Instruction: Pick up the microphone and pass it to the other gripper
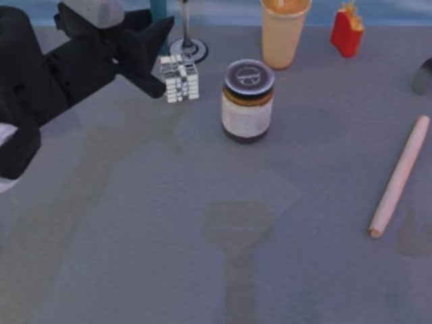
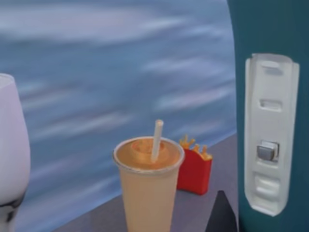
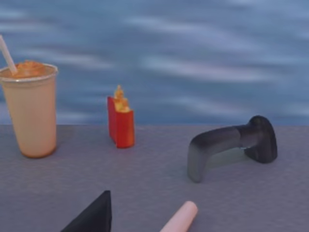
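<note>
Microphone up in the left gripper (image 1: 154,57); the handover is not yet made.

The left wrist view shows the microphone (image 2: 270,111), teal handle and white switch strip, filling the space right beside one dark fingertip (image 2: 221,215), so I judge the fingers to be pinching it, lifted at the far left. The right gripper (image 3: 91,217) shows only one dark fingertip; whether it is spread I cannot tell. Beyond the left fingers stand a lidded cup (image 1: 283,30) of orange drink with a straw and a red fries carton (image 1: 347,30).
</note>
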Action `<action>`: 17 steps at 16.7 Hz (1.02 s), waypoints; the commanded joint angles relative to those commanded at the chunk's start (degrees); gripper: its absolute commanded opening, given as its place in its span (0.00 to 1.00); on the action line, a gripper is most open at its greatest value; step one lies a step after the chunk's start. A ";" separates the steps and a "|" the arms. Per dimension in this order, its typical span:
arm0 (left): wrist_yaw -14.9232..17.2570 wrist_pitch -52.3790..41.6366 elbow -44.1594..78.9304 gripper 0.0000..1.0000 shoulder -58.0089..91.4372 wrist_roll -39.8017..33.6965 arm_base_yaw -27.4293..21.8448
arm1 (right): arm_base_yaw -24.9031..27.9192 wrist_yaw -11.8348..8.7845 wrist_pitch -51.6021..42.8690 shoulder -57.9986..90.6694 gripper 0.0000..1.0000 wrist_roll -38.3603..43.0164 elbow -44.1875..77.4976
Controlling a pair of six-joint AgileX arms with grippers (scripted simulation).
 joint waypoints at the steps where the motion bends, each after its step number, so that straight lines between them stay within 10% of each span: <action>1: 0.00 0.00 0.00 0.00 0.00 0.00 0.00 | 0.00 0.00 0.00 0.00 1.00 0.00 0.00; 5: -2.39 1.19 -0.06 0.00 0.33 -0.07 -2.55 | 0.00 0.00 0.00 0.00 1.00 0.00 0.00; 13: -19.49 9.99 -3.22 0.00 0.27 -1.32 -18.54 | 0.00 0.00 0.00 0.00 1.00 0.00 0.00; 17: -20.33 10.56 -3.38 0.00 0.14 -1.39 -19.39 | 0.00 0.00 0.00 0.00 1.00 0.00 0.00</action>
